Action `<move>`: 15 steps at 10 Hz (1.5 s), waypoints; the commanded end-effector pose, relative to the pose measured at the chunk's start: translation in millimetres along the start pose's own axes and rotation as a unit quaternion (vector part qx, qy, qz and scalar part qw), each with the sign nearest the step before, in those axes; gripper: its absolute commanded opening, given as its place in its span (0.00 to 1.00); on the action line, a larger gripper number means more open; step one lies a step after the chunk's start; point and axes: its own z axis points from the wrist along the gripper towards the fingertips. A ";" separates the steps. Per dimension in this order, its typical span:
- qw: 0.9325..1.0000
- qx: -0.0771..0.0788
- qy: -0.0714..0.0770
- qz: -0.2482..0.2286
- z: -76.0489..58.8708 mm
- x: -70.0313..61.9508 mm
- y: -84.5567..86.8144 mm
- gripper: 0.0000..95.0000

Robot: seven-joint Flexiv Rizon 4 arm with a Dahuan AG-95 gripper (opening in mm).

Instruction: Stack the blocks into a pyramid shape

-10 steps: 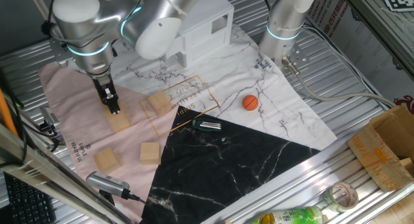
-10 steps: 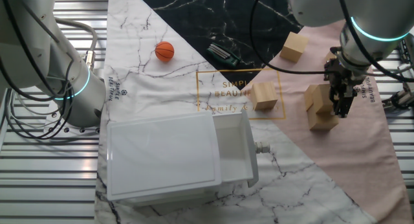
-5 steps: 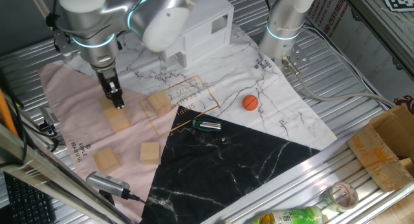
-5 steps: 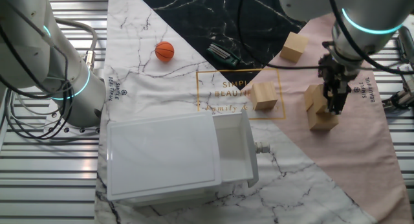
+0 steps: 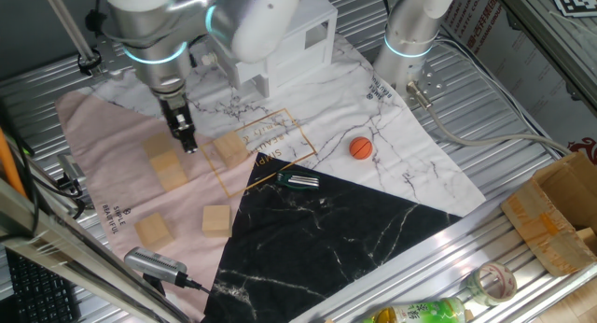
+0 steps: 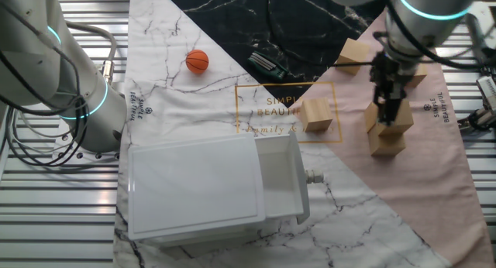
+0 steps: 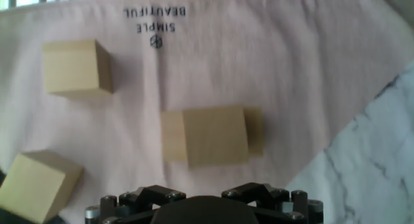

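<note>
Three tan blocks form a small stack point(image 5: 170, 170) point(image 6: 386, 144) on the pink cloth. In the hand view one block point(image 7: 215, 134) rests on two whose edges show at either side. Another block point(image 5: 229, 147) point(image 6: 318, 115) lies on the gold lettering. Two more blocks point(image 5: 216, 219) point(image 5: 153, 231) lie nearer the front, also visible in the hand view point(image 7: 74, 67) point(image 7: 39, 185). My gripper point(image 5: 189, 146) point(image 6: 389, 117) hangs just above the stack, open, with nothing between its fingers. Only its dark base point(image 7: 204, 208) shows in the hand view.
An orange ball point(image 5: 361, 147) point(image 6: 197, 61) and a dark small tool point(image 5: 298, 181) point(image 6: 267, 63) lie on the marble cloth. The white box-like house point(image 5: 289, 34) point(image 6: 209, 187) stands at the back. A second arm's base point(image 5: 410, 34) and a cardboard box point(image 5: 560, 220) are at the right.
My gripper has lifted off the stack and shifted toward the lettered block. The block it was shut on stays on top of the stack.
</note>
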 end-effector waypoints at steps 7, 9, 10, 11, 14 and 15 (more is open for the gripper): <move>0.999 -0.017 0.033 0.004 33.8 54.8 -4.4 1.00; 0.999 -0.018 0.042 -0.004 33.4 55.3 -4.6 1.00; 0.999 -0.018 0.041 -0.009 33.4 55.4 -4.6 1.00; 0.999 -0.020 0.041 -0.009 33.4 55.4 -4.6 1.00; 0.999 -0.019 0.039 -0.018 33.4 55.3 -4.6 1.00; 0.999 -0.015 0.039 -0.023 33.4 55.3 -4.6 1.00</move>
